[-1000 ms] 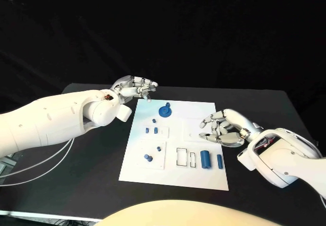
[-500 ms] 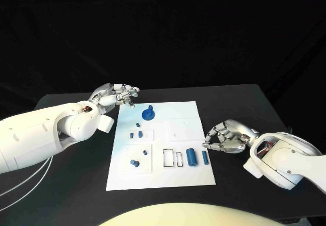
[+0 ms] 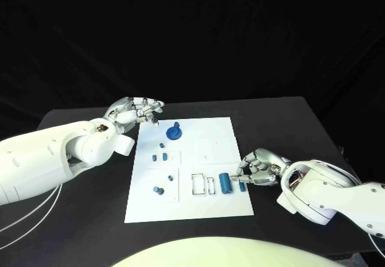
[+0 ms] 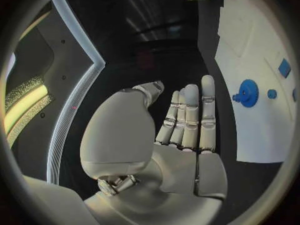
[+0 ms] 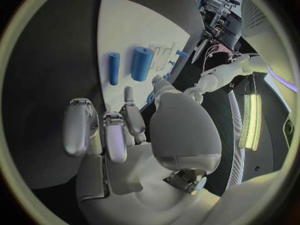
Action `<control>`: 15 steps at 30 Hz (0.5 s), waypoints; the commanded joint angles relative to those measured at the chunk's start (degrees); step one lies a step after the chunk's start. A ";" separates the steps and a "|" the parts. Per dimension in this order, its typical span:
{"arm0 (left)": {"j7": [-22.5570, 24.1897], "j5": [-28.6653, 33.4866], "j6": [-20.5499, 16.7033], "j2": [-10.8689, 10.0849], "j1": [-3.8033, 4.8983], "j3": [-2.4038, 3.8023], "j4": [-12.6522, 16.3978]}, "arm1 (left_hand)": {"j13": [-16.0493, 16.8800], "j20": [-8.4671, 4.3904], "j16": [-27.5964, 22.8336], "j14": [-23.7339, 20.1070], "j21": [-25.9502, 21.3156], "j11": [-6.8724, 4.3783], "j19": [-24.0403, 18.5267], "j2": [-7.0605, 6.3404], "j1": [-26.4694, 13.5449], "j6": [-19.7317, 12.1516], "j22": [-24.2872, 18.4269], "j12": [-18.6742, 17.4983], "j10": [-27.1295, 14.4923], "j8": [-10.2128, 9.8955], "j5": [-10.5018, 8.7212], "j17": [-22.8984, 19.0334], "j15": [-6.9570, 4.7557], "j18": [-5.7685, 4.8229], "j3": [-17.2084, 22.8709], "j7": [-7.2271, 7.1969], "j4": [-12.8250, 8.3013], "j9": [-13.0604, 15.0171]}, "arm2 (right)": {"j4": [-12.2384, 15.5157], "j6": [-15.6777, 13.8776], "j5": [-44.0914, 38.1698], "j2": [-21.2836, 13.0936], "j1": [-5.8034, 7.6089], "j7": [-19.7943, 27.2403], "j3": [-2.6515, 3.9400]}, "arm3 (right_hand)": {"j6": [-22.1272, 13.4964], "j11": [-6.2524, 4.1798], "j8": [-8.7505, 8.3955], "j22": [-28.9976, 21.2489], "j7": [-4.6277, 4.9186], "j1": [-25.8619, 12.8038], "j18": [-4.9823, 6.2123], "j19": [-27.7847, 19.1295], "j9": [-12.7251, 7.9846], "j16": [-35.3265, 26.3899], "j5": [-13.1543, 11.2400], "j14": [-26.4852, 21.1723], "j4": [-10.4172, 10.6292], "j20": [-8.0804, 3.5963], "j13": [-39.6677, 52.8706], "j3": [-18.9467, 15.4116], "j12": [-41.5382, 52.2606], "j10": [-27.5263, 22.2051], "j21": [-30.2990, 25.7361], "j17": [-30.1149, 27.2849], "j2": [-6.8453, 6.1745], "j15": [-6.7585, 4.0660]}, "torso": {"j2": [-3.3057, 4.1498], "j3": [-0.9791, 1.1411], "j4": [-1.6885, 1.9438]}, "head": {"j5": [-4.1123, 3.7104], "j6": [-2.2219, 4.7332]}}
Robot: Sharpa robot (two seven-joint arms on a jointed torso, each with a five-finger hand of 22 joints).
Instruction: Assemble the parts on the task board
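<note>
The white task board (image 3: 215, 143) lies mid-table, also in the left wrist view (image 4: 250, 45) and the right wrist view (image 5: 125, 25). A blue gear (image 3: 174, 132) (image 4: 248, 93) stands at its far end, with several small blue pegs (image 3: 159, 157) on its left half. A thick blue cylinder (image 3: 225, 181) (image 5: 142, 63) and a thin one (image 3: 241, 185) (image 5: 114, 68) lie near its right edge. My right hand (image 3: 258, 168) (image 5: 119, 125) hovers at that edge, fingers bent and apart, tips close to the thin cylinder, holding nothing. My left hand (image 3: 136, 110) (image 4: 181, 130) floats off the far left corner, fingers bent, empty.
Outlined rectangular slots (image 3: 203, 184) sit just left of the two cylinders. Black table (image 3: 96, 211) surrounds the board on every side. My left forearm (image 3: 56, 156) stretches along the board's left side.
The camera shifted after the earliest frame. Since half a second ago my right hand has moved left to the board's right edge, close to the cylinders. My left hand has stayed put.
</note>
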 commanded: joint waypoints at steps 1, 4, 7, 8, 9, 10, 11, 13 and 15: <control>0.79 0.73 0.00 -0.01 -0.02 0.03 0.14 | 0.06 -0.07 0.31 -0.03 -0.18 -0.04 0.44 0.07 -0.43 -0.37 -0.08 0.22 -0.38 0.09 -0.12 0.06 0.36 0.80 -0.25 -0.16 0.10 -0.08 | -0.43 -0.33 -2.76 0.86 -0.31 -2.15 0.01 | 0.46 -0.05 0.47 8.42 -0.02 0.43 -0.55 1.06 -0.11 0.28 0.33 5.03 -0.08 -0.06 0.56 -0.66 0.35 0.52 0.45 10.33 0.19 -0.39 | 0.03 0.02 0.06 | 0.02 -0.19; 0.76 0.75 0.02 -0.05 -0.02 0.03 0.13 | 0.06 -0.07 0.31 -0.03 -0.18 -0.04 0.44 0.07 -0.43 -0.37 -0.08 0.22 -0.38 0.09 -0.12 0.06 0.36 0.80 -0.25 -0.16 0.10 -0.08 | -0.85 0.40 -3.33 1.68 -0.60 -2.38 0.01 | 0.53 -0.07 0.57 8.47 -0.04 0.48 -0.56 1.09 -0.12 0.36 0.34 5.07 -0.07 -0.06 0.85 -0.92 0.49 0.68 0.55 10.56 0.27 -0.40 | -0.02 0.02 0.00 | 0.19 -0.28; 0.75 0.77 0.05 -0.02 -0.02 0.03 0.05 | 0.06 -0.07 0.31 -0.03 -0.18 -0.04 0.44 0.07 -0.43 -0.37 -0.08 0.22 -0.38 0.09 -0.12 0.06 0.36 0.80 -0.25 -0.16 0.10 -0.08 | -1.71 2.86 -3.69 2.50 -0.83 -2.96 0.00 | 0.40 -0.05 0.64 8.43 -0.01 0.27 -0.52 1.01 -0.20 0.39 0.33 5.08 0.00 -0.06 0.70 -1.62 0.29 0.47 0.30 10.66 0.32 -0.39 | -0.03 0.03 -0.02 | 0.43 -0.40; 0.76 0.77 0.07 0.00 -0.02 0.03 0.05 | 0.06 -0.07 0.31 -0.03 -0.18 -0.04 0.44 0.07 -0.43 -0.37 -0.08 0.22 -0.38 0.09 -0.12 0.06 0.36 0.80 -0.25 -0.16 0.10 -0.08 | -1.90 3.36 -3.74 2.67 -0.87 -3.09 -0.01 | 0.31 -0.02 0.71 8.42 0.02 -0.05 -0.51 0.97 -0.27 0.38 0.35 5.07 0.03 -0.04 0.78 -2.23 0.24 0.42 0.19 10.63 0.43 -0.36 | -0.03 0.02 0.00 | 0.48 -0.41; 0.76 0.77 0.10 0.01 -0.02 0.03 0.06 | 0.06 -0.07 0.31 -0.03 -0.18 -0.04 0.44 0.07 -0.43 -0.37 -0.08 0.22 -0.38 0.09 -0.12 0.06 0.36 0.80 -0.25 -0.16 0.10 -0.08 | -2.10 3.85 -3.77 2.89 -0.93 -3.24 -0.02 | 0.30 -0.01 0.74 8.44 0.02 -0.13 -0.51 0.98 -0.28 0.38 0.36 5.06 0.03 -0.04 0.83 -2.37 0.24 0.42 0.22 10.62 0.47 -0.36 | -0.02 0.00 0.04 | 0.50 -0.44; 0.76 0.77 0.13 0.01 -0.02 0.03 0.06 | 0.06 -0.07 0.31 -0.03 -0.18 -0.04 0.44 0.07 -0.43 -0.37 -0.08 0.22 -0.38 0.09 -0.12 0.06 0.36 0.80 -0.25 -0.16 0.10 -0.08 | -2.26 4.19 -3.78 3.13 -0.99 -3.34 -0.03 | 0.26 0.00 0.83 8.47 0.03 -0.37 -0.51 0.98 -0.33 0.39 0.38 5.07 0.04 -0.03 0.98 -2.83 0.25 0.45 0.22 10.68 0.59 -0.34 | -0.02 0.00 0.04 | 0.54 -0.47; 0.76 0.78 0.14 0.01 -0.02 0.03 0.06 | 0.06 -0.07 0.31 -0.03 -0.18 -0.04 0.44 0.07 -0.43 -0.37 -0.08 0.22 -0.38 0.09 -0.12 0.06 0.36 0.80 -0.25 -0.16 0.10 -0.08 | -2.35 4.36 -3.79 3.28 -1.03 -3.41 -0.04 | 0.26 0.00 0.85 8.49 0.03 -0.44 -0.52 0.99 -0.34 0.40 0.38 5.07 0.05 -0.02 0.99 -2.95 0.24 0.44 0.26 10.69 0.63 -0.34 | 0.01 0.01 0.03 | 0.61 -0.48; 0.74 0.78 0.16 0.03 -0.02 0.03 0.02 | 0.06 -0.07 0.31 -0.03 -0.18 -0.04 0.44 0.07 -0.43 -0.37 -0.08 0.22 -0.38 0.09 -0.12 0.06 0.36 0.80 -0.25 -0.16 0.10 -0.08 | -2.58 4.80 -3.94 3.79 -1.12 -3.63 -0.05 | 0.29 -0.01 0.93 8.57 0.02 -0.55 -0.55 1.04 -0.35 0.43 0.40 5.09 0.05 -0.02 1.17 -3.16 0.31 0.52 0.44 10.81 0.73 -0.34 | 0.01 0.02 0.00 | 0.88 -0.47; 0.71 0.78 0.21 0.08 -0.02 0.03 -0.02 | 0.06 -0.07 0.31 -0.03 -0.18 -0.04 0.44 0.07 -0.43 -0.37 -0.08 0.22 -0.38 0.09 -0.12 0.06 0.36 0.80 -0.25 -0.16 0.10 -0.08 | -2.89 5.32 -4.28 4.43 -1.20 -3.99 -0.06 | 0.30 -0.01 0.95 8.58 0.01 -0.58 -0.56 1.05 -0.35 0.44 0.40 5.10 0.05 -0.02 1.18 -3.21 0.31 0.52 0.45 10.81 0.74 -0.34 | 0.00 0.05 -0.06 | 1.13 -0.45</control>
